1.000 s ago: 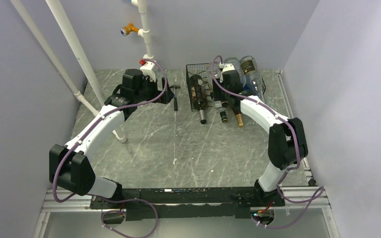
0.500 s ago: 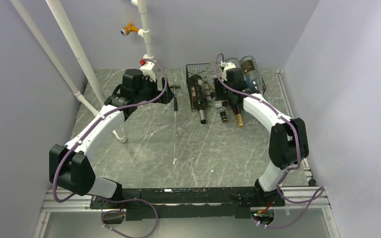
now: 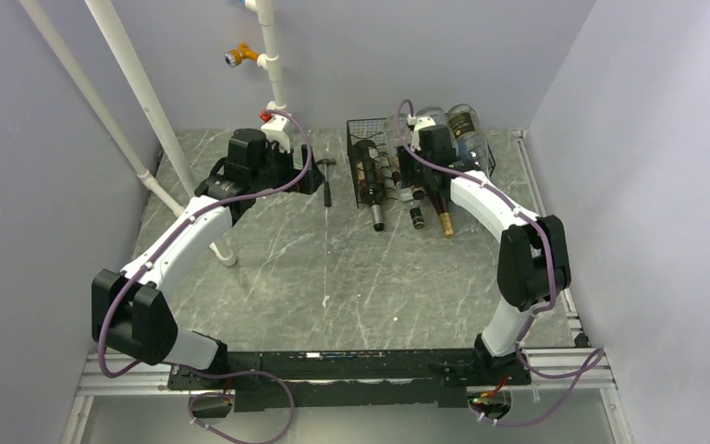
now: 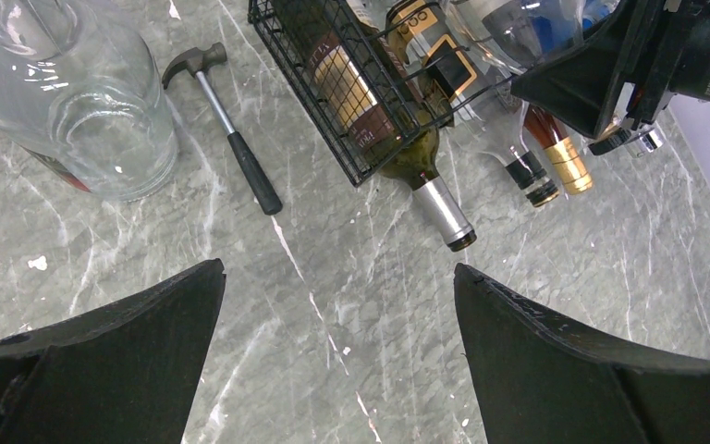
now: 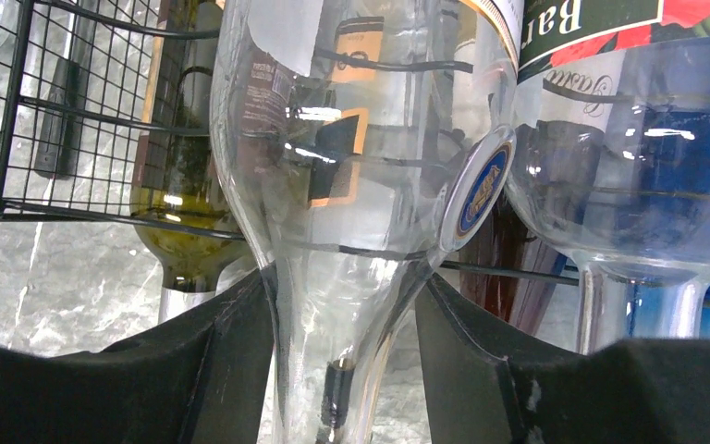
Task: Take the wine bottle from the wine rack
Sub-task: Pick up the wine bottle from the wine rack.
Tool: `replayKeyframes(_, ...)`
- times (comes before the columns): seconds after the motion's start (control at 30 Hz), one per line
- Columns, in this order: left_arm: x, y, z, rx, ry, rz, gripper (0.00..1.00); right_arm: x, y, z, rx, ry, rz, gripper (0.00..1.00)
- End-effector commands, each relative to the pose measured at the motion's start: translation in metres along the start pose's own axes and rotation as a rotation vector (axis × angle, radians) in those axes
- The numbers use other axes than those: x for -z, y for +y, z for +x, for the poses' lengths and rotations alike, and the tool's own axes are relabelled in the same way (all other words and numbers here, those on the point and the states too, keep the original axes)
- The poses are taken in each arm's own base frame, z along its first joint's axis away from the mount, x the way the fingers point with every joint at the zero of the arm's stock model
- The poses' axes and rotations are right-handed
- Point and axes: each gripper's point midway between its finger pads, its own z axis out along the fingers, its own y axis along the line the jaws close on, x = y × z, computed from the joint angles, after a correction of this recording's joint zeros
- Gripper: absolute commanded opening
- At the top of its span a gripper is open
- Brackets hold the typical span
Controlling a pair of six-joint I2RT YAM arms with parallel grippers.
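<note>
Nothing has left the wine rack (image 4: pixel 319 97) yet. The clear wine bottle (image 5: pixel 333 166) lies in it left of the middle, neck pointing near, so the lift-out is all ahead and only the grasp is under way.

The right gripper (image 5: pixel 342 305) is partly closed around that bottle's neck. Its fingers (image 5: pixel 213 370) flank the neck and seem to meet the glass where the shoulder flares, with a gap lower down. I cannot tell whether it is truly pinching.

Just to the right lies a second clear bottle (image 5: pixel 629 166) with a red-and-green label, and a dark green bottle (image 5: pixel 180 185) lies to the left behind the wires.

Far to the left, the left gripper (image 4: pixel 337 273) is spread wide and holds nothing, above bare marble table (image 4: pixel 333 370) near a hammer (image 4: pixel 236 153).
</note>
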Motion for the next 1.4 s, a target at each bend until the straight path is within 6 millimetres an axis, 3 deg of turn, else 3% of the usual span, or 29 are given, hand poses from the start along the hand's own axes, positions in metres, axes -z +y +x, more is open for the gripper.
replayKeyframes(0.0, 0.015, -0.009, -0.036, -0.044, -0.097, 0.01, 1.0, -0.004, -0.011, -0.02, 0.009, -0.044, 0.044, 0.17)
replayKeyframes(0.53, 0.015, -0.009, -0.036, -0.045, -0.098, 0.008, 1.0, -0.015, -0.008, -0.007, -0.001, 0.004, 0.032, 0.55)
replayKeyframes(0.87, 0.016, -0.009, -0.036, -0.046, -0.1, 0.007, 0.99, -0.017, -0.008, -0.005, -0.005, 0.015, 0.037, 0.65)
replayKeyframes(0.97, 0.015, -0.009, -0.036, -0.046, -0.099, 0.007, 1.0, -0.016, -0.008, -0.007, -0.006, 0.01, 0.035, 0.63)
replayKeyframes(1.07, 0.016, -0.009, -0.036, -0.046, -0.1, 0.007, 0.99, -0.015, -0.007, -0.007, -0.008, 0.01, 0.029, 0.55)
replayKeyframes(1.37, 0.016, -0.009, -0.037, -0.047, -0.103, 0.006, 1.0, 0.008, -0.001, -0.029, -0.004, -0.059, -0.009, 0.07)
